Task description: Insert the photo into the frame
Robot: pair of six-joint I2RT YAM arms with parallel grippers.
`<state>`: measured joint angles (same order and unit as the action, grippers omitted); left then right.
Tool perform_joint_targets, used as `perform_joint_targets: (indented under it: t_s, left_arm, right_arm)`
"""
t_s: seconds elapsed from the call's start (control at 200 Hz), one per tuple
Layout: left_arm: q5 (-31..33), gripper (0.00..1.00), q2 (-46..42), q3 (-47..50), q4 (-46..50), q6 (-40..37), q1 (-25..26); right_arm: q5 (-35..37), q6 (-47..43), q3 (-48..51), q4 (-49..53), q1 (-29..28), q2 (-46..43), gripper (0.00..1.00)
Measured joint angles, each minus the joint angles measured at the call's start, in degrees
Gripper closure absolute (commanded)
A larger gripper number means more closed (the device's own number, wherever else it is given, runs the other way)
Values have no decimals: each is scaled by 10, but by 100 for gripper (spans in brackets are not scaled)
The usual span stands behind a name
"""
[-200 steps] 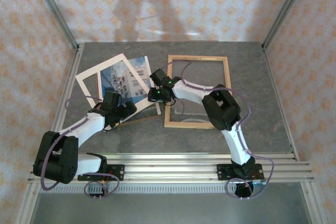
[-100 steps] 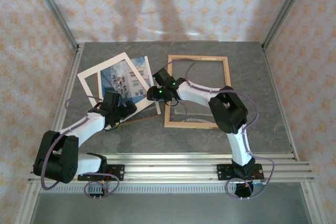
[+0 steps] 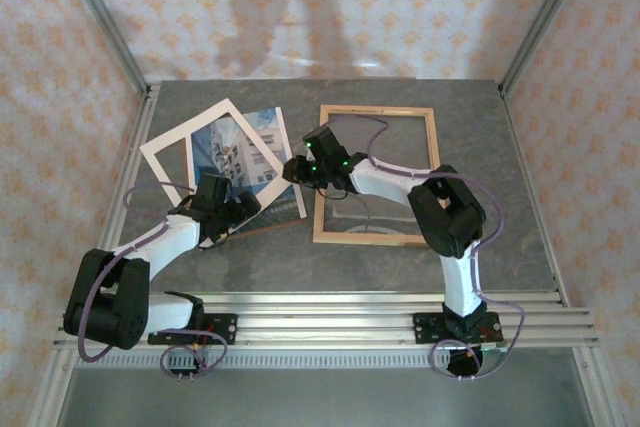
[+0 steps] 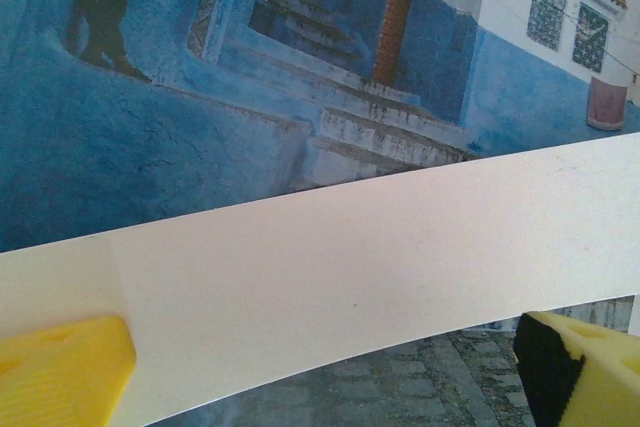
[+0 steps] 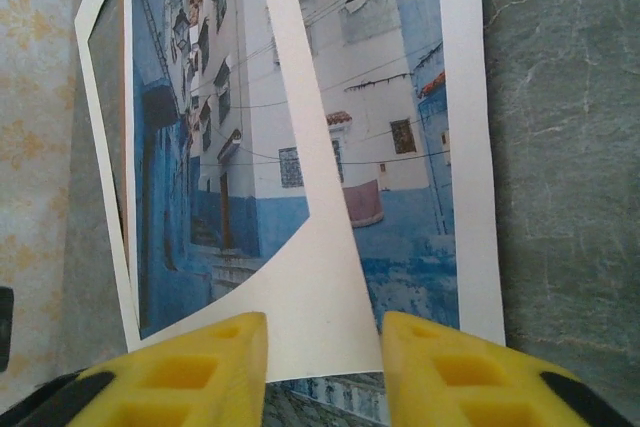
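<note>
The right tool point(image 5: 325, 347) sits at the bottom of the right wrist picture. Its two yellow fingers point(image 5: 190, 367) are part way shut with a gap between them. A corner of the white border point(image 5: 330, 287) lies in that gap, but I cannot tell if the fingers pinch it. The border bends up there, and the photo point(image 5: 400, 147) shows beside it and through its window, with white and blue houses on it. To the right of the photo is the bare grey worktop point(image 5: 560, 147). In the top picture this tool point(image 3: 296, 169) is near the middle, at the right edge of the photo point(image 3: 240, 152). The photo lies flat in the left half, under the white border point(image 3: 170, 147), and it is not in the frame. The frame point(image 3: 400, 109) lies just to the right of it on the worktop point(image 3: 500, 207). The left tool point(image 4: 320, 367) is wide open and holds nothing. Its yellow fingers point(image 4: 60, 372) are in the bottom corners of the left wrist picture, and a strip of the white border point(image 4: 330, 257) runs across between them.
</note>
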<state>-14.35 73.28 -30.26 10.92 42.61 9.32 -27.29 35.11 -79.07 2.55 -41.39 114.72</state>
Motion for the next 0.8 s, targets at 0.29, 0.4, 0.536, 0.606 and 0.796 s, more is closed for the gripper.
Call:
perform_joint_targets:
  t_s: [0.29,0.4,0.536,0.606,0.796]
  left_arm:
    - [0,0,-1,1,-1,0,0]
    - [0,0,-4,5,-3,0,0]
    - [0,0,-7,8,-9,5,0]
    - [0,0,-8,10,-12,7,0]
    - [1,0,-8,12,-15,9,0]
  right_arm:
    - [-6,32,-1,5,3,16,85]
    - [-6,37,-4,11,6,22,85]
    - [-6,41,-6,18,7,23,88]
    - [-6,42,-12,26,7,26,92]
    - [9,30,-29,57,7,32,100]
